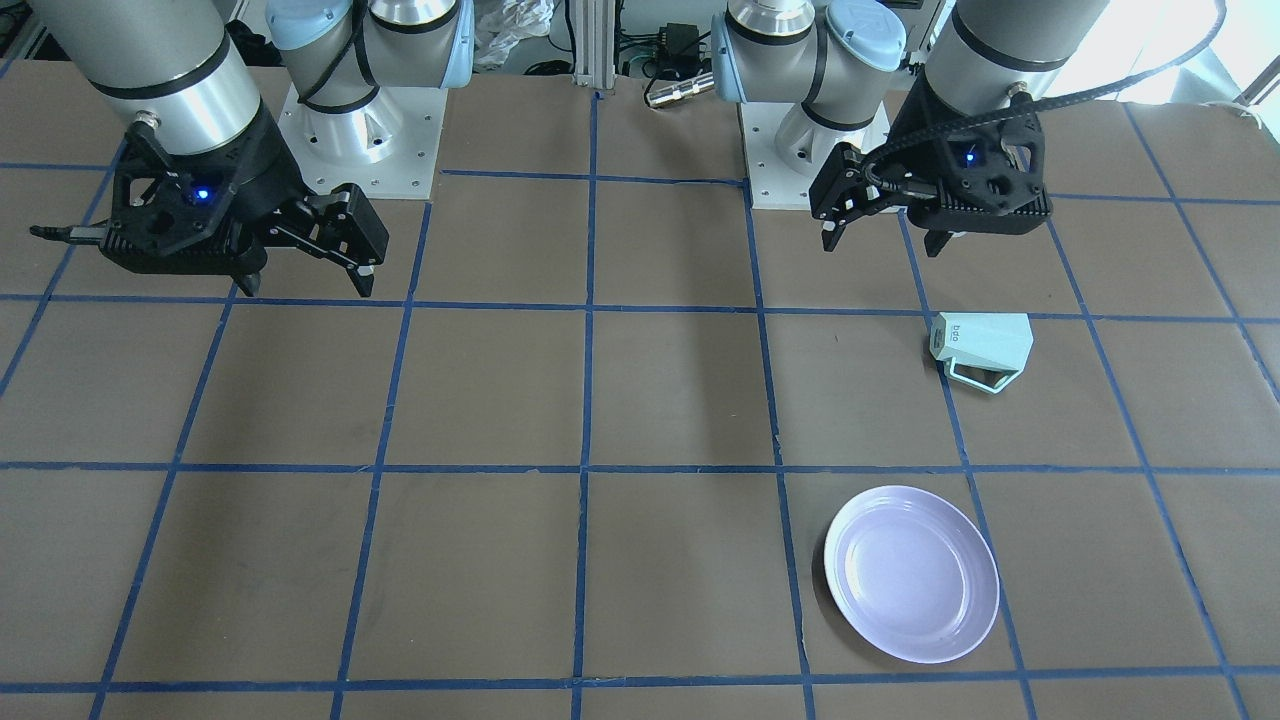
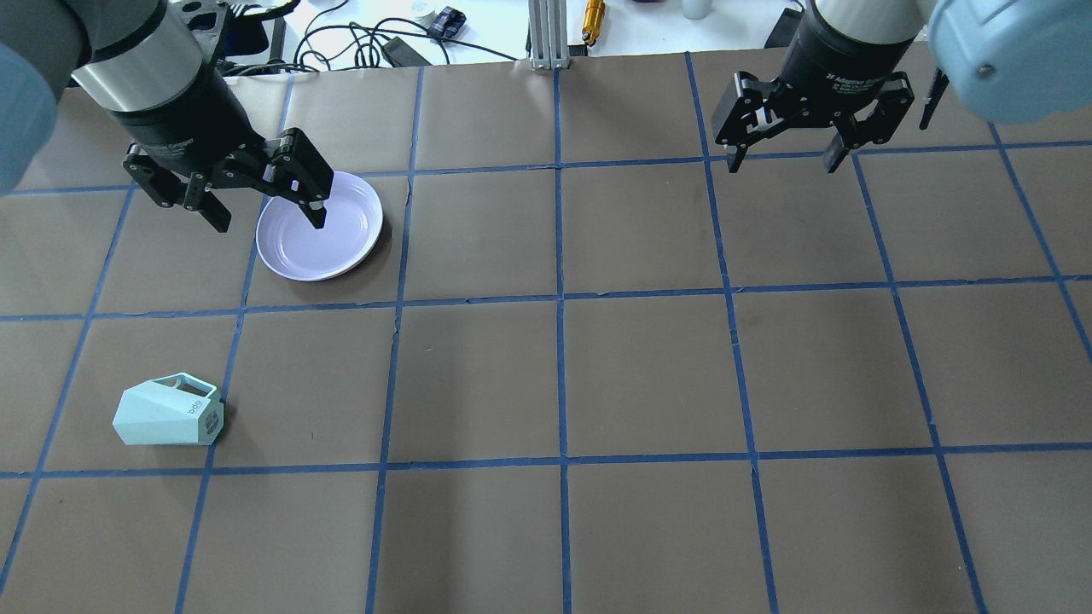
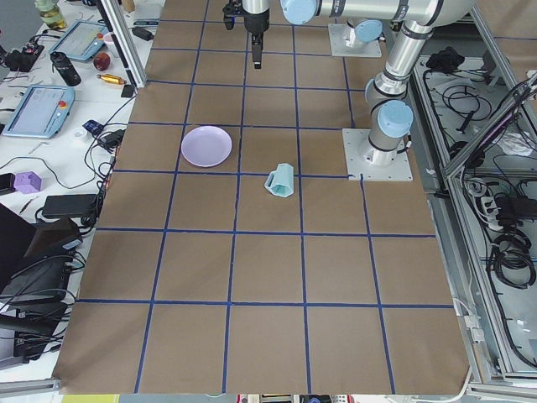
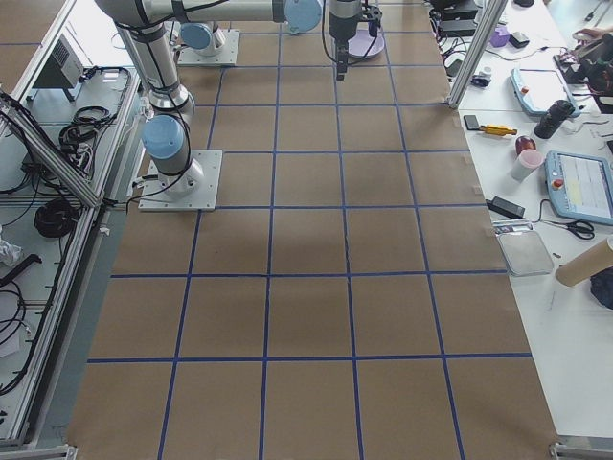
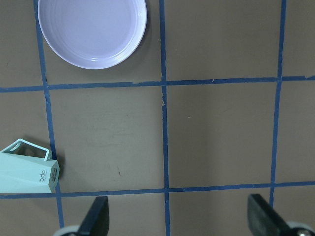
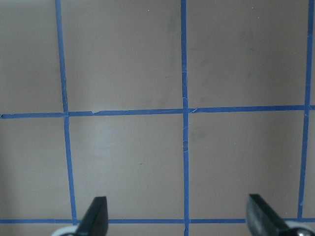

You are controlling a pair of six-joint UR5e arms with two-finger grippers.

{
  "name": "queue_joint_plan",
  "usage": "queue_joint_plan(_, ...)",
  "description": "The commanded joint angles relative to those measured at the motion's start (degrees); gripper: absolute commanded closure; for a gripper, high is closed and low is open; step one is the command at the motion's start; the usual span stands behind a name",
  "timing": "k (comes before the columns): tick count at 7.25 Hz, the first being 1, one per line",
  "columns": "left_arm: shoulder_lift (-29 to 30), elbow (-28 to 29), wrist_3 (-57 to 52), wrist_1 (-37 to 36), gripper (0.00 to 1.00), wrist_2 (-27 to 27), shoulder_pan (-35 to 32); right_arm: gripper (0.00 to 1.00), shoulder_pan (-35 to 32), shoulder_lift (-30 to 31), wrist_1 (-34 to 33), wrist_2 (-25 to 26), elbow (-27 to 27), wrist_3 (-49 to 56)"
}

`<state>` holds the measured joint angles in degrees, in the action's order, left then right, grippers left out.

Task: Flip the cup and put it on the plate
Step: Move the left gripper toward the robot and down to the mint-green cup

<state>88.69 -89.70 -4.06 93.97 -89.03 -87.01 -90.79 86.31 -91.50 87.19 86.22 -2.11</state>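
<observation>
The mint-green cup (image 2: 166, 414) lies on its side on the table's left half, with its handle on the side facing the plate and its lettered base towards the table's middle. It also shows in the front view (image 1: 985, 345) and the left wrist view (image 5: 24, 172). The lavender plate (image 2: 341, 230) lies upright and empty about one grid square farther from the robot, also seen in the front view (image 1: 910, 575) and the left wrist view (image 5: 92, 29). My left gripper (image 2: 269, 220) hangs open and empty, high above the table. My right gripper (image 2: 782, 162) is open and empty over the right half.
The table (image 2: 563, 375) is brown paper with a blue tape grid. An aluminium post (image 2: 546, 34), cables and tools sit past the far edge. The robot bases (image 1: 360, 130) stand at the near edge. The right wrist view shows only bare grid (image 6: 184, 110).
</observation>
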Motion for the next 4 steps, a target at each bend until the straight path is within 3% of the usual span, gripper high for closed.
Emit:
queue_joint_plan(1, 0.0, -0.7, -6.0, 1.0, 0.00, 0.1, 7.4, 0.00, 0.0, 0.0, 0.0, 0.0, 0.0, 0.0)
queue_joint_plan(4, 0.8, -2.0, -24.4, 4.6, 0.00, 0.4, 21.7, 0.00, 0.0, 0.0, 0.0, 0.0, 0.0, 0.0)
